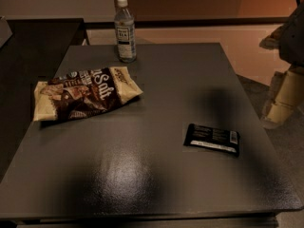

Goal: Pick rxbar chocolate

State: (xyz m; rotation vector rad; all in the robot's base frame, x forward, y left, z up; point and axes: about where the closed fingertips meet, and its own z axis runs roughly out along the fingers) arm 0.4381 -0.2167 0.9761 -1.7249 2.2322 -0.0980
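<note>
I see the rxbar chocolate (212, 139) lying flat on the right half of the table (142, 175), well apart from the snack bag (85, 95) and bottle (125, 30). The gripper (281, 99) hangs beyond the table's right edge; I can't make out its opening or any hold.

You see the gripper (283, 95) only partly at the right edge (the frame cuts it); the text on the rxbar chocolate (212, 139) is unreadable.

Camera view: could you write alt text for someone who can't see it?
A black rxbar lies flat on a dark table, right of centre. A snack bag and a bottle sit farther back; the gripper hangs beyond the table's right edge.
</note>
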